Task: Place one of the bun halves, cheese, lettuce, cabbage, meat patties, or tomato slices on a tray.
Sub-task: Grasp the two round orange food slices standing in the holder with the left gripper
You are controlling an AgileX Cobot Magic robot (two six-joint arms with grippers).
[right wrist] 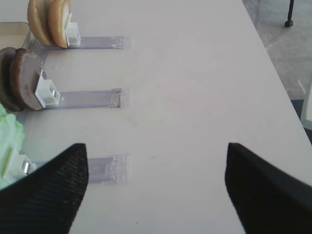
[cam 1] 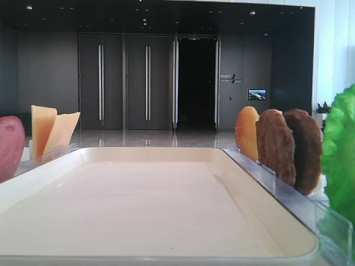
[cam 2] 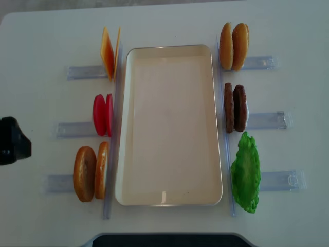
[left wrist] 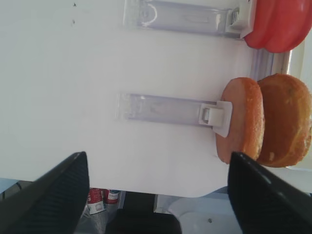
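The cream tray (cam 2: 169,123) lies mid-table with nothing on it. On its left stand cheese (cam 2: 109,54), tomato slices (cam 2: 103,114) and two bun halves (cam 2: 90,172). On its right stand two more bun halves (cam 2: 234,46), meat patties (cam 2: 235,108) and lettuce (cam 2: 245,172). No cabbage shows. My left gripper (left wrist: 158,195) is open and empty over the table's edge, just short of the left bun halves (left wrist: 263,122). My right gripper (right wrist: 156,190) is open and empty over bare table, right of the lettuce (right wrist: 7,131) and patties (right wrist: 22,80).
Each food pair stands upright in a clear plastic holder (cam 2: 262,120) running outward from the tray. A dark part of the left arm (cam 2: 10,141) sits at the table's left edge. Bottles (left wrist: 100,200) stand on the floor below the table's near edge.
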